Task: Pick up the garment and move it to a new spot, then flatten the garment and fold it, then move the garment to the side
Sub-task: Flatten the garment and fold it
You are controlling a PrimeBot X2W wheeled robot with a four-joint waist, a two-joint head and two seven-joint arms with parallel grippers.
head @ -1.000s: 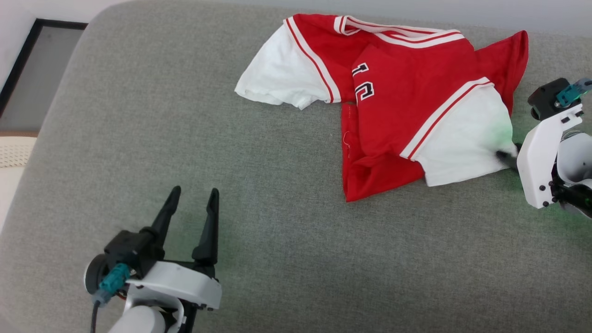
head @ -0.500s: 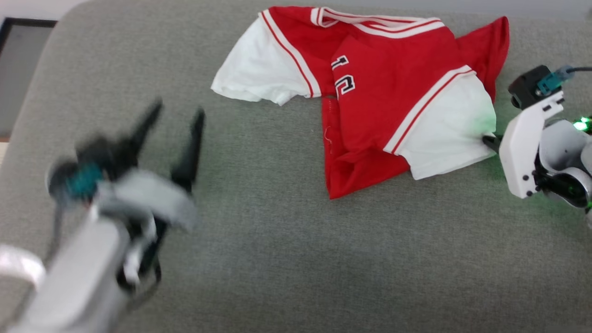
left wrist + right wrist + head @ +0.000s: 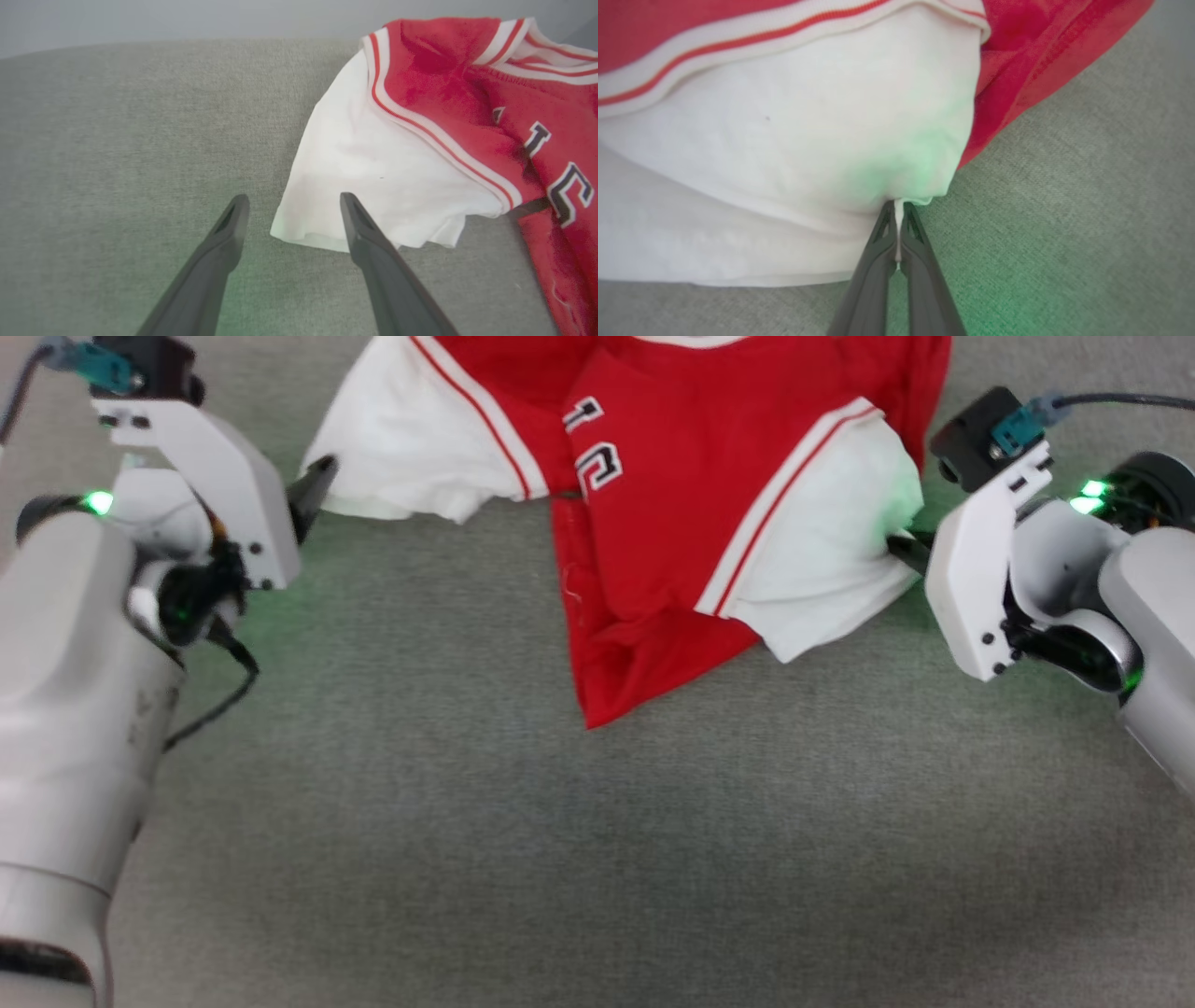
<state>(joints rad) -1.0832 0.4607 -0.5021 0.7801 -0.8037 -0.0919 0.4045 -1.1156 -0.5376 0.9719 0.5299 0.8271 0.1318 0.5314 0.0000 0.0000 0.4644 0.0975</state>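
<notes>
Finds the red jersey (image 3: 672, 504) lying rumpled on the grey fabric surface (image 3: 485, 821), toward the far side in the head view, its body doubled over itself and the chest lettering partly hidden. Shows the right gripper (image 3: 899, 207) clenched on the hem of one white sleeve (image 3: 784, 140), with only a thin sliver of cloth pinched between the two dark fingers. Shows the left gripper (image 3: 293, 199) released, jaws spread wide, straddling the corner of the other white sleeve (image 3: 373, 177) without closing on it. Cannot place either left finger as under the cloth or merely over it. Reads as the start of the pick-up, with nothing lifted off the surface. Several ways to go wrong from here: holding so little fabric on the right and letting the sleeve slip free under the jersey's weight; closing the left jaws short of the hem and catching air, or catching a single layer, leaving the jersey hanging lopsided from one arm; dragging the doubled body across the rough upholstery and bunching it further; lifting by both sleeves with the torso folded, leaving a twist to undo before flattening. Calls for a deeper left bite and a level, even lift.
</notes>
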